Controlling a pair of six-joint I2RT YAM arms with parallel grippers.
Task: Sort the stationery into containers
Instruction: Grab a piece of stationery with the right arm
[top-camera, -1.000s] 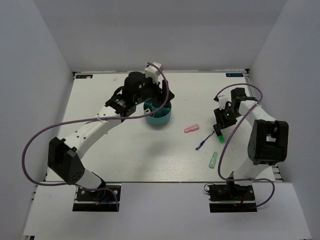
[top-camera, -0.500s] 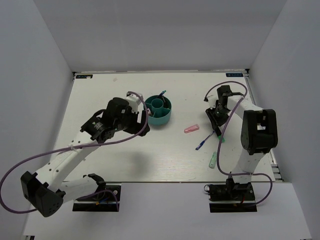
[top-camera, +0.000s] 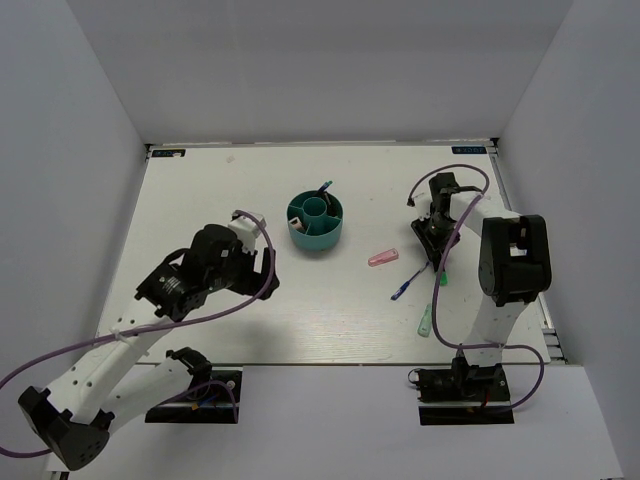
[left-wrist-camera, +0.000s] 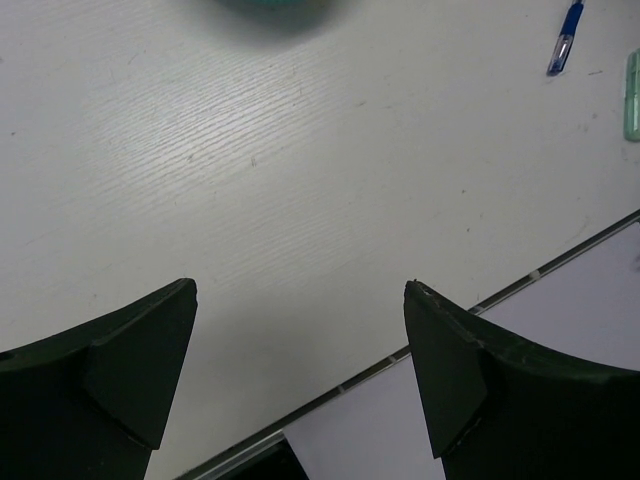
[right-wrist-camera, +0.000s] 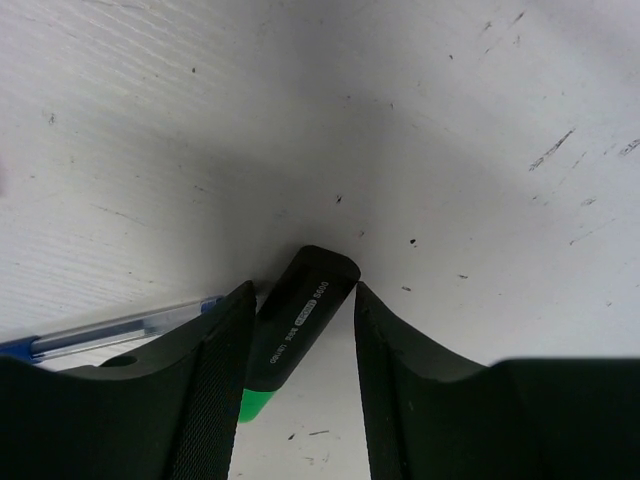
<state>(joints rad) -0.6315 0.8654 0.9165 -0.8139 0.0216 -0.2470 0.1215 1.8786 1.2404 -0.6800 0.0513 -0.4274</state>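
The teal organiser (top-camera: 315, 224) stands at mid table with a thin blue pen (top-camera: 324, 187) sticking out of its far side. A pink piece (top-camera: 383, 257), a second blue pen (top-camera: 408, 284), a pale mint piece (top-camera: 427, 320) and the green marker (top-camera: 440, 277) lie to its right. My right gripper (top-camera: 432, 240) is low over the table, its jaws slightly apart astride the marker's black cap (right-wrist-camera: 300, 315). The left finger (right-wrist-camera: 215, 400) touches the cap; a gap shows on the right. My left gripper (top-camera: 258, 270) is open and empty, left of the organiser. The yellow highlighter is out of view.
In the left wrist view the table's front edge (left-wrist-camera: 470, 310) runs below the fingers, the blue pen (left-wrist-camera: 565, 38) and mint piece (left-wrist-camera: 632, 95) lie at the far right, and the organiser (left-wrist-camera: 275, 8) is a blur at the top. White walls enclose the table.
My left arm has pulled back from over the organiser toward the near left, leaving a blue pen standing in it. My right gripper has come down a little over the green marker's black cap.
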